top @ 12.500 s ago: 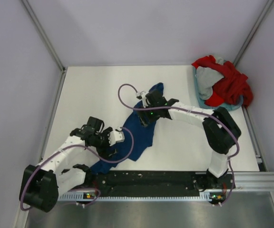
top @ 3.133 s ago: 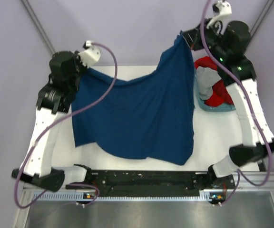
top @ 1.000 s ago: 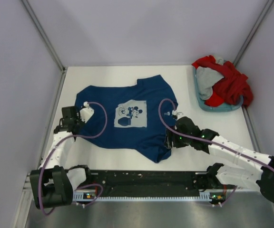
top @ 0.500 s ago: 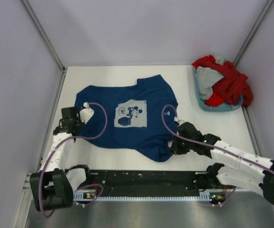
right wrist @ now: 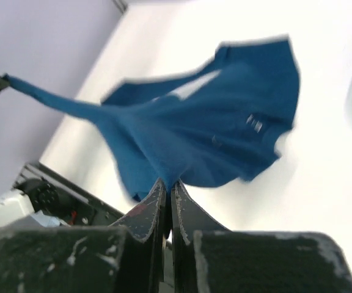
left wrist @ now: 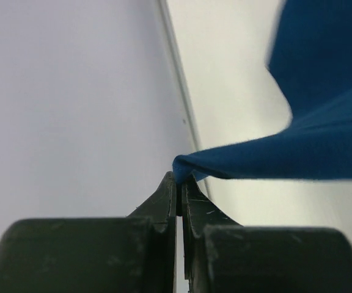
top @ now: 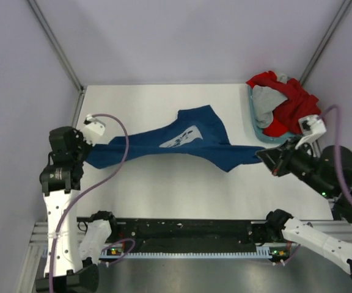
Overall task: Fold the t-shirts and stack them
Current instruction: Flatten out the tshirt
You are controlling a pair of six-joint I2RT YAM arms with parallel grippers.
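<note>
The navy blue t-shirt (top: 188, 139) hangs stretched above the white table between both arms, its pale print folded into a narrow strip. My left gripper (top: 89, 148) is shut on one edge of it at the left, and the cloth (left wrist: 274, 155) runs off to the right from the fingertips. My right gripper (top: 260, 154) is shut on the opposite edge at the right; the shirt (right wrist: 206, 128) spreads out above its closed fingers. More t-shirts, red (top: 292, 110) and grey (top: 266, 101), lie heaped at the back right.
A light blue basket (top: 259, 129) under the red and grey heap stands at the table's back right corner. Purple walls and metal frame posts (top: 57, 46) close in the table. The black rail (top: 188, 232) with the arm bases runs along the near edge.
The shirt lay flat with its print up. The right gripper closed on its near right edge, and both arms lifted and pulled apart, stretching the shirt into a band above the table.
</note>
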